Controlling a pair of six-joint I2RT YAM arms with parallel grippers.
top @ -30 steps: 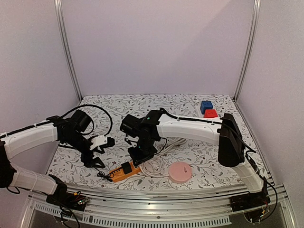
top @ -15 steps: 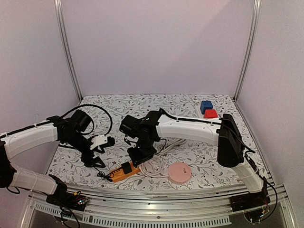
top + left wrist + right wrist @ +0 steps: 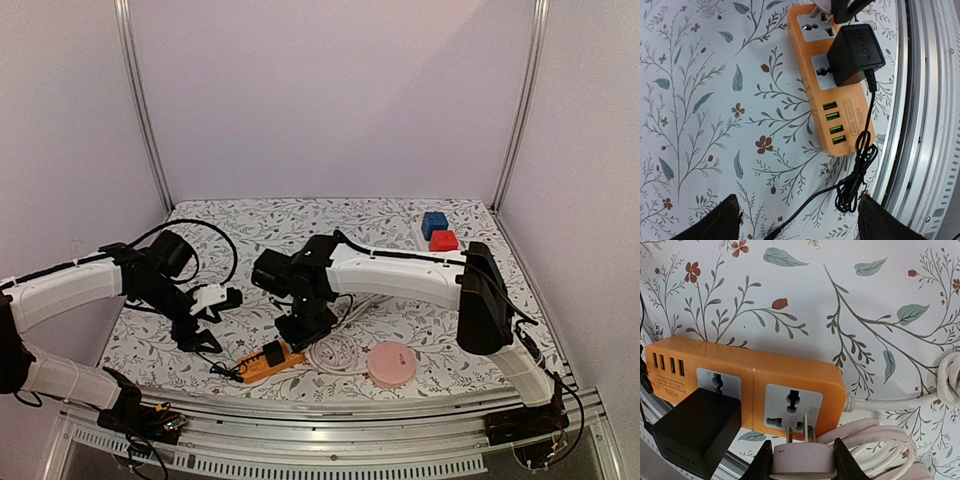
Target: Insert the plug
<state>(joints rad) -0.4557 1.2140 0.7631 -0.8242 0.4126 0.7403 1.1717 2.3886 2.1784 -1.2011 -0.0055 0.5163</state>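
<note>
The orange power strip [image 3: 262,362] lies near the table's front edge; it also shows in the left wrist view [image 3: 835,95] and the right wrist view [image 3: 750,380]. A black adapter [image 3: 690,435] sits in the socket next to the USB ports. My right gripper [image 3: 802,467] is shut on a white plug [image 3: 801,456]. The plug's metal prongs are over the free socket [image 3: 792,410], not in its slots. My left gripper [image 3: 802,225] is open and empty, hovering over the table just left of the strip's USB end.
A coiled white cable [image 3: 330,352] lies right of the strip, with a pink disc [image 3: 391,362] beyond it. A tangled black cord [image 3: 855,185] runs from the adapter. Blue [image 3: 434,223] and red [image 3: 443,240] blocks stand at the back right. A metal rail [image 3: 925,125] borders the front edge.
My right gripper has moved slightly to the right with the plug. The power strip and the pink disc have shifted a little to the right. The left arm has barely moved.
</note>
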